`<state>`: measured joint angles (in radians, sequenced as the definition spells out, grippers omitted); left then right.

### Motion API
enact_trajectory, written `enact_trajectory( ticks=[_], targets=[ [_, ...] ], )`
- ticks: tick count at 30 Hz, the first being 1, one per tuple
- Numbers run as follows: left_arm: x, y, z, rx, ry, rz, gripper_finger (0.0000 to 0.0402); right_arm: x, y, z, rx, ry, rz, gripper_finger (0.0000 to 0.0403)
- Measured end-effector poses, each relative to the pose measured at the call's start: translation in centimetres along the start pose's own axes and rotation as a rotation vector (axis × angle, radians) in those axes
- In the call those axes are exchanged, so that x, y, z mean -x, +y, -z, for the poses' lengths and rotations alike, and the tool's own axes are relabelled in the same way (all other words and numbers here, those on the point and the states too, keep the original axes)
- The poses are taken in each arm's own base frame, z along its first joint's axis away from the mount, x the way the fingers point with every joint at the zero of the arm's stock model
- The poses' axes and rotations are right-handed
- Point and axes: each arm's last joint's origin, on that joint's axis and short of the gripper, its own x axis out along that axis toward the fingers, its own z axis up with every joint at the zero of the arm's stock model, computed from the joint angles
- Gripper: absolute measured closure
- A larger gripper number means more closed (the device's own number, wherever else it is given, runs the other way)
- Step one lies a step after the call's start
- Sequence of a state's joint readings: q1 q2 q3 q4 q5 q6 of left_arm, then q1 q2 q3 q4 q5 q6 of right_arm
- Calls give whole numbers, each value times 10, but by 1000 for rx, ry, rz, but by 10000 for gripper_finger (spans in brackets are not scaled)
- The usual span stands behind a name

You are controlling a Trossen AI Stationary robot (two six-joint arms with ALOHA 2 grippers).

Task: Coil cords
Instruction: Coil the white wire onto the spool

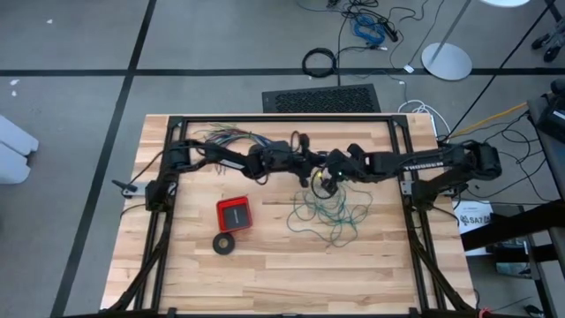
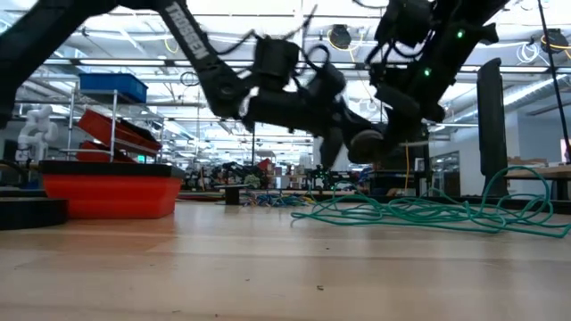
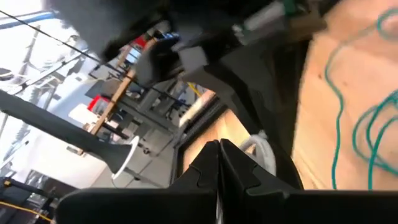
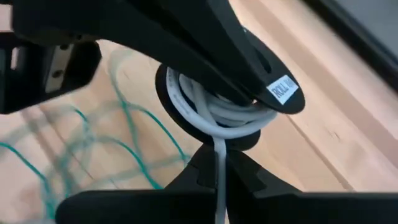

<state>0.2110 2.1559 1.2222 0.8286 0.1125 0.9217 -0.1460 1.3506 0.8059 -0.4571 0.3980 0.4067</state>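
Partly done, by my judgement: the white cord [image 4: 219, 112] is wound on its black round piece [image 4: 186, 118], held up between both arms above the green wire [image 1: 328, 212]. The right gripper [image 4: 219, 163] is clenched on the white cord; the left gripper [image 3: 219, 163] is clenched too, on the same cord I think. Below them the green wire sprawls uncoiled on the wooden table [image 1: 291, 274], with the red box [image 1: 234, 213] and black ring [image 1: 225, 243] beside it, and a workshop beyond.

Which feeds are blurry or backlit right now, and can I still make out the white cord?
Right wrist view: white cord sharp, teal wire soft behind it. Left wrist view: upper arm parts smeared, room beyond washed out. Low view: arms dark against bright ceiling lights. High view: evenly lit, but the cord is too small to make out.
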Motion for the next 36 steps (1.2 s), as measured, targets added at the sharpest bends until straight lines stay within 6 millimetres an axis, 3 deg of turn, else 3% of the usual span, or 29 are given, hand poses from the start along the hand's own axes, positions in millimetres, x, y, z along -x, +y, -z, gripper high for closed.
enact_trajectory(
  ticks=[10,16,23,28,36],
  targets=[
    [-50,13,4,-34,157,101,399,-15,-44,0,-12,168,76,402],
    [-53,22,7,67,183,220,397,-23,-61,0,-30,195,-6,402],
    [-58,38,-6,91,211,345,396,-26,-70,0,12,216,-113,403],
    [-60,48,-13,-24,188,355,396,-27,-76,-3,46,209,-143,403],
    [-62,59,8,-183,154,327,396,-30,-91,-6,88,184,-124,403]
  ],
)
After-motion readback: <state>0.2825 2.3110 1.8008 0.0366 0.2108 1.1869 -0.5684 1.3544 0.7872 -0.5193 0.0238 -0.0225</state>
